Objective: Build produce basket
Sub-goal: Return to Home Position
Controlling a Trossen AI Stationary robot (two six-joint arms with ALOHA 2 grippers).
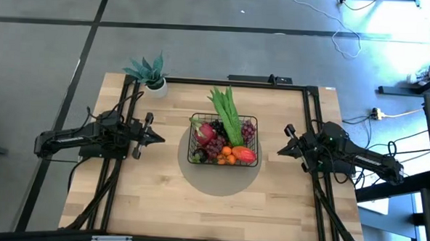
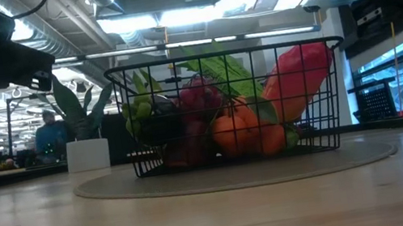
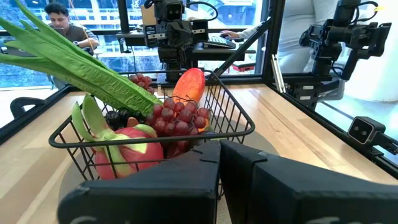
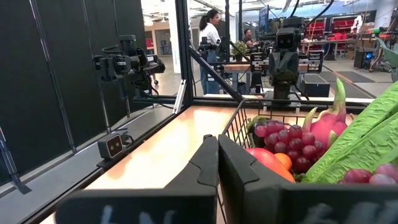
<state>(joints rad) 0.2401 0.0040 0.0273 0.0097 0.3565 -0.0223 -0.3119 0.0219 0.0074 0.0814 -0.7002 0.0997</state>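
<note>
Dark fingers of the left pincer [image 3: 219, 146] fill the foreground of its wrist view, pressed together with nothing between them, pointing at the basket [image 3: 231, 109] from the table's left side. Seen from above, this pincer hangs level with the basket's middle, apart from its left wall, with a strip of bare wood between. On the other side the right pincer [image 1: 281, 152] mirrors it, fingers likewise closed on nothing, tip aimed at the basket's right wall and apart from it.

The basket sits on a round grey mat [image 1: 220, 180] at the middle of the table [image 1: 160, 205], well in from every edge. The produce [image 1: 221, 139] lies inside it. Long green pods [image 1: 226, 110] lean out over the far rim. A pink dragon fruit [image 1: 206, 132] is at the left and red grapes [image 1: 248, 129] at the right. A mango [image 1: 245, 154] and small oranges [image 1: 228, 156] sit along the near side.

A potted plant [image 1: 153, 76] stands at the far edge, left of the basket and well apart. Black frame rails [image 1: 202, 81] run along the left, right and far sides, and each arm reaches in across its side rail. Broad bare wood stretches from the mat to the near edge.
</note>
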